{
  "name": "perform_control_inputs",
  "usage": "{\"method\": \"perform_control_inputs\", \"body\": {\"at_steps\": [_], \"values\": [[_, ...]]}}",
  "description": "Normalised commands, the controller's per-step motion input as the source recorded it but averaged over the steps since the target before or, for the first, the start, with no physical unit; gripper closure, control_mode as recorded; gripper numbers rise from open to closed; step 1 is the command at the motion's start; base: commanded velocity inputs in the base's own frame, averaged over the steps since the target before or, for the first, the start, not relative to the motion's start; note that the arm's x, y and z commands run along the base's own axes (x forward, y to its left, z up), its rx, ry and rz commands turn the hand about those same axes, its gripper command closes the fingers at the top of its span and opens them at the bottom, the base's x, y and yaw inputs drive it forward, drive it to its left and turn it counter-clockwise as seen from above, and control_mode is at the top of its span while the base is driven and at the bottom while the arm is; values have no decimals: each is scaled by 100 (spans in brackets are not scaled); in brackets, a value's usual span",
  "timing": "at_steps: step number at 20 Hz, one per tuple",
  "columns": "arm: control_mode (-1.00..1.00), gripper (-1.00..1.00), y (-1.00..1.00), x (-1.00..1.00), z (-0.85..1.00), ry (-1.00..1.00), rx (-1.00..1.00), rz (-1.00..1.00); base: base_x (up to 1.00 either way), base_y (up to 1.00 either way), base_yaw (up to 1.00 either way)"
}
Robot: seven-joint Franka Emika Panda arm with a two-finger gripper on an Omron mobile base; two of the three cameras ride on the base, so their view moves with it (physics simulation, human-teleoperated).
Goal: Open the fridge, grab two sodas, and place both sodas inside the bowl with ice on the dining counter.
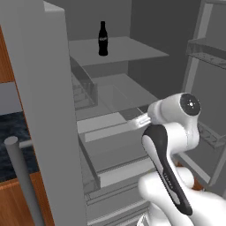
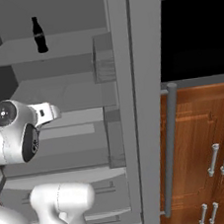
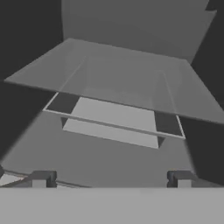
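The fridge (image 1: 44, 110) stands open, its grey door (image 2: 145, 80) swung out on each side of the robot. One soda, a slim black cola bottle (image 1: 103, 39), stands upright on the upper shelf (image 1: 128, 50) about midway back; it is at the upper left in the right base view (image 2: 38, 35). My arm reaches into the fridge well below that shelf. My gripper (image 3: 111, 180) is open and empty, pointing at a lower glass shelf (image 3: 118, 83) and the drawers (image 3: 113, 127) beneath. The bowl and the dining counter are out of view.
A long bar handle (image 2: 170, 146) runs down the right door, and another (image 1: 20, 176) stands at the left door. Wood cabinets (image 2: 214, 161) with a dark recess (image 2: 194, 39) flank the right. A dark stone counter (image 1: 11, 132) lies at the left. Door bins (image 1: 207, 48) line the right door.
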Motion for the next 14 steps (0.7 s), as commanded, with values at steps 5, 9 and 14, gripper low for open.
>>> {"method": "perform_control_inputs", "body": {"at_steps": [5, 9, 14], "values": [[-100, -100, 9, 22, 94, -33, 0, 1, 0, 0, 0], [-100, -100, 4, 18, 100, -24, 0, 1, 0, 0, 0], [-100, -100, 4, 16, 100, -14, 0, 0, 0, 0, 0]]}}
